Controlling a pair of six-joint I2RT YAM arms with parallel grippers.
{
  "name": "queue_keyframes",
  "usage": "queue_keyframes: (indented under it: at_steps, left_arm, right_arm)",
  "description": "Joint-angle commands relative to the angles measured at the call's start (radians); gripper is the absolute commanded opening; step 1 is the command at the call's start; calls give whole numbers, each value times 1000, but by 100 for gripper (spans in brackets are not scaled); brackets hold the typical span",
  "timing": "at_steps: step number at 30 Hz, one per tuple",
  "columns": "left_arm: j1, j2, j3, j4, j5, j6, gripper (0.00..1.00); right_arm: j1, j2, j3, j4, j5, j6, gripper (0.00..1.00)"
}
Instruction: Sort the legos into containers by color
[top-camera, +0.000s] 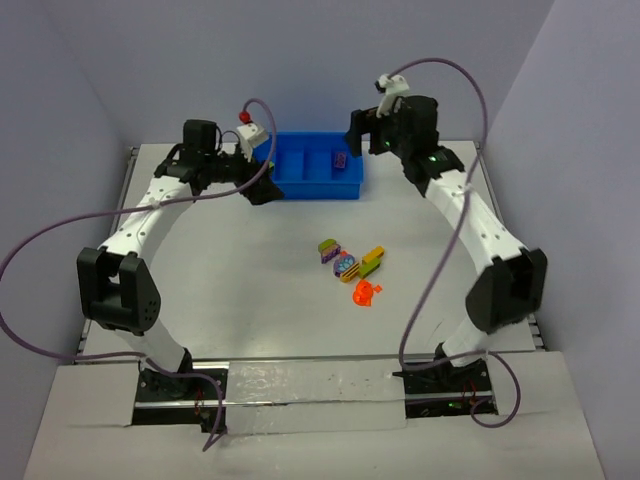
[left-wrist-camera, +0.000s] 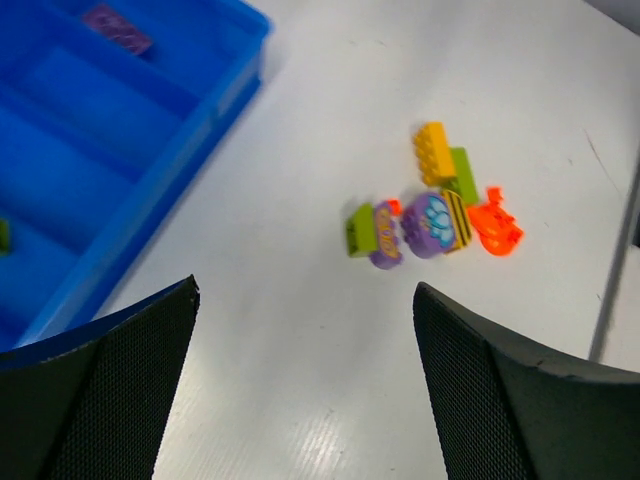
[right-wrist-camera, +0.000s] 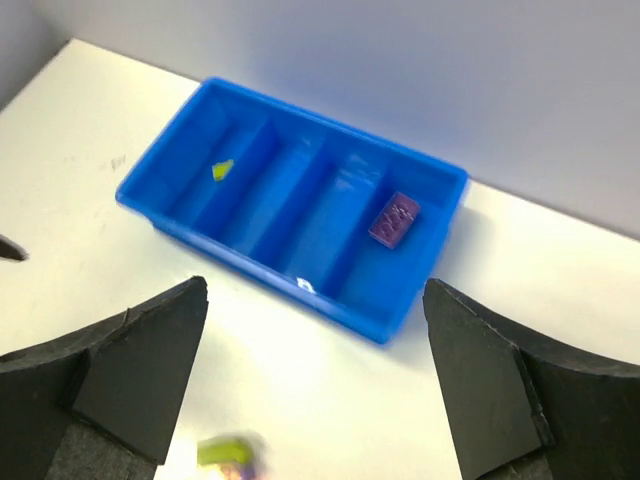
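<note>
Jaws spread wide and empty on left gripper and right gripper, flanking the blue bin at the far edge. One purple brick sits in its right-end compartment; a green speck, probably a brick, at the left end. Loose legos cluster mid-desk.

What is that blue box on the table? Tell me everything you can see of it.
The blue bin looks like glossy moulded plastic, a shallow rectangle split by low walls into four side-by-side compartments. It sits flat on the white table. One end compartment holds a flat purple brick, the opposite end a small yellow-green piece; the middle two look empty.
</note>
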Motion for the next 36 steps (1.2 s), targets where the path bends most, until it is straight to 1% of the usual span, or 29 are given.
queue_keyframes:
  at_steps: [1,2,3,4,6,7,9,10,12,13,14,15,16,17,18,20,21,23,25,31,33,36]
  left_arm:
    - [-28,-1,-7,-33,116,125,95]
    - [-36,0,-10,-49,136,192,95]
    - [-56,10,-4,-123,171,360,95]
    - [-72,21,3,-190,183,481,95]
    - [-135,65,45,-334,165,718,96]
    - [-152,110,93,-431,162,850,96]
    - [-173,188,180,-522,173,931,96]
    - [-184,222,218,-541,175,929,96]
    - [-220,299,280,-545,163,863,95]
    - [-226,312,299,-536,161,830,94]
    - [-248,317,299,-489,125,759,94]
    - [-270,308,249,-341,75,595,94]
    - [-298,284,170,-217,-18,473,93]
    - [-329,259,95,-130,-122,395,92]
    - [-334,257,91,-85,-131,354,92]
    - [-390,248,31,-48,-288,277,91]
    - [-412,255,13,-43,-329,236,90]
    - [-428,263,2,-35,-357,210,89]
    - [-440,275,-9,-14,-377,148,89]
    - [-455,310,-3,91,-523,6,88]
    - [-461,323,11,94,-563,-5,88]
    - [-462,359,46,78,-552,-6,87]
  right_arm:
    - [-19,-87,-159,-116,-60,-81,95]
    - [-20,-102,-179,-137,-71,-84,95]
    - [-26,-117,-219,-148,-95,-82,95]
    - [-33,-145,-250,-153,-115,-75,95]
    - [-80,-181,-308,-176,-178,-37,96]
    - [-97,-188,-321,-189,-216,-27,96]
    - [-125,-200,-343,-217,-228,-22,95]
    - [-138,-208,-354,-227,-221,-18,95]
    - [-156,-247,-392,-230,-199,-12,96]
    - [-165,-254,-400,-232,-192,-12,96]
    - [-173,-270,-415,-234,-186,-12,96]
    - [-182,-283,-426,-240,-173,-15,96]
    - [-193,-294,-435,-247,-165,-16,96]
    - [-204,-305,-443,-253,-159,-17,96]
    - [-213,-306,-443,-258,-161,-18,96]
    - [-227,-316,-451,-266,-159,-18,96]
    - [-237,-315,-452,-268,-162,-19,96]
    - [-246,-312,-450,-270,-159,-18,96]
    - [-254,-306,-450,-270,-158,-13,96]
    - [-255,-295,-437,-264,-181,-1,96]
    - [-255,-294,-432,-265,-187,-1,96]
    - [-257,-296,-428,-268,-191,-1,96]
